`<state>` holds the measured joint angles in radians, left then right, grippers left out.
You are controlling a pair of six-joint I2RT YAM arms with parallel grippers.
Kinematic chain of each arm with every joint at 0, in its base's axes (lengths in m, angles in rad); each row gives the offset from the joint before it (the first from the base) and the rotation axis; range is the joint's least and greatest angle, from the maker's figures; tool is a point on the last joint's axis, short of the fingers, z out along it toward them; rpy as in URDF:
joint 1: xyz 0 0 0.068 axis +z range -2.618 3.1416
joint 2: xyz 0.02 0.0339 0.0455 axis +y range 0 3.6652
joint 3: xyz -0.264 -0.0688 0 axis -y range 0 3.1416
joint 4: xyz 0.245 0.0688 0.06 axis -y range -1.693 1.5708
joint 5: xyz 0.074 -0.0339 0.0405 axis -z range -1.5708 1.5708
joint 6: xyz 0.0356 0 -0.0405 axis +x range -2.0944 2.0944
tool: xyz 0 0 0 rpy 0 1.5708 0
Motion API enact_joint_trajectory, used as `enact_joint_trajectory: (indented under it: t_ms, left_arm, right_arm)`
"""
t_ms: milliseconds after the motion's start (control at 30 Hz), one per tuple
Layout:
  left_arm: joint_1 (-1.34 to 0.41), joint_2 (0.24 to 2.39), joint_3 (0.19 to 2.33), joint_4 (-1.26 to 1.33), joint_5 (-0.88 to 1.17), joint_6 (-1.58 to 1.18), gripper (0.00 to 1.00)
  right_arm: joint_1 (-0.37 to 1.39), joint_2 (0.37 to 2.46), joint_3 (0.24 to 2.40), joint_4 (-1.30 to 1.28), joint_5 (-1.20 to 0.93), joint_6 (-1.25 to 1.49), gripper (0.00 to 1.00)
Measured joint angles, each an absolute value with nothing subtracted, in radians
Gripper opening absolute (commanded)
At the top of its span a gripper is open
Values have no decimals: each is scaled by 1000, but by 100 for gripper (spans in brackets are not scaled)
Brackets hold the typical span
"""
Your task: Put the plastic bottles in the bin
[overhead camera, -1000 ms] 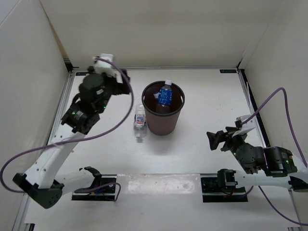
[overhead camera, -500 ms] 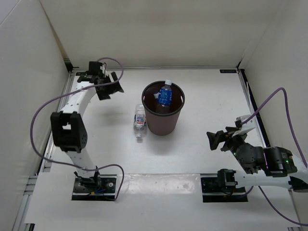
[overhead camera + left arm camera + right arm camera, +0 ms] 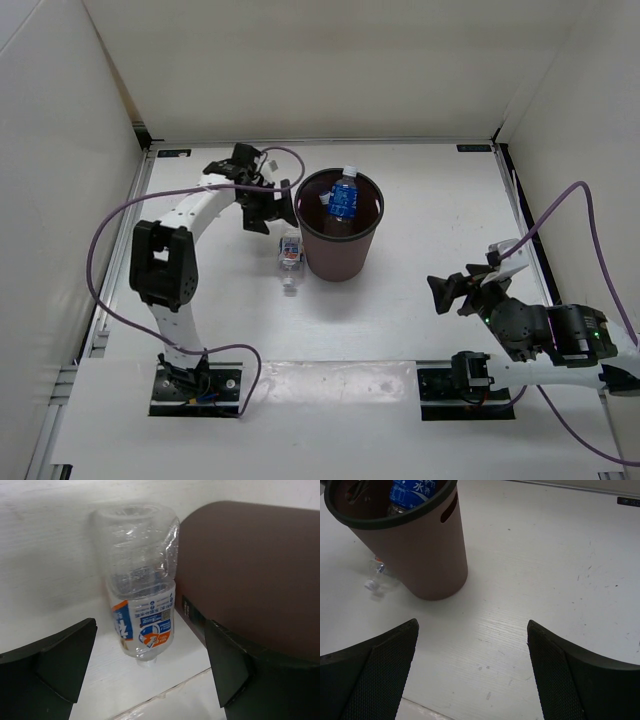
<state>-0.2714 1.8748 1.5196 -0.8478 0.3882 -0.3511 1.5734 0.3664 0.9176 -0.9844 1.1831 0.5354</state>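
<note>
One left outside, going by the overhead view: find the clear plastic bottle with the pale label lying flat on the white surface, just beside the left wall of the round dark brown plastic bin, possibly touching it. Note its long axis running far-to-near, cap toward the arm bases. Spot a clear bottle with a blue label already inside the bin; cannot make out the rest in there. Place the left hand just beyond the bottle's far end, spread wide, holding nothing. Place the right hand well apart on the bin's other side, likewise spread and empty. Judge the left the nearer by far.

Through the left wrist camera, take in the bottle lengthwise: base toward the top of the frame, cap toward the bottom, body framed between the two spread fingers, so spanned across its width, not end to end. Mind the bin wall crowding the finger on that side; expect little room there on closing.

Through the right wrist camera, see the bin side-on, with the blue label showing over the rim and only the cap end of the lying bottle peeking past the bin's left edge. Count the right hand, jaws apart, as screened from it by the bin.
</note>
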Motion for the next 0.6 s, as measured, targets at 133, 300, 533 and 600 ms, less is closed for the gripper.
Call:
enact_joint_trajectory:
  t_ms: [133, 300, 533, 600]
  left_arm:
    - [-331, 1931, 1554, -881, 340, -331, 100]
    - [-364, 2012, 1573, -928, 292, -324, 100]
    - [-386, 2103, 1633, -992, 251, -318, 90]
    - [-389, 2120, 1645, -1002, 247, -318, 82]
  right_arm:
    - [1580, 366, 918, -985, 1182, 537, 90]
    - [1587, 366, 918, -985, 1182, 542, 90]
    - [1597, 366, 918, -987, 1182, 543, 90]
    - [1599, 366, 918, -987, 1182, 543, 90]
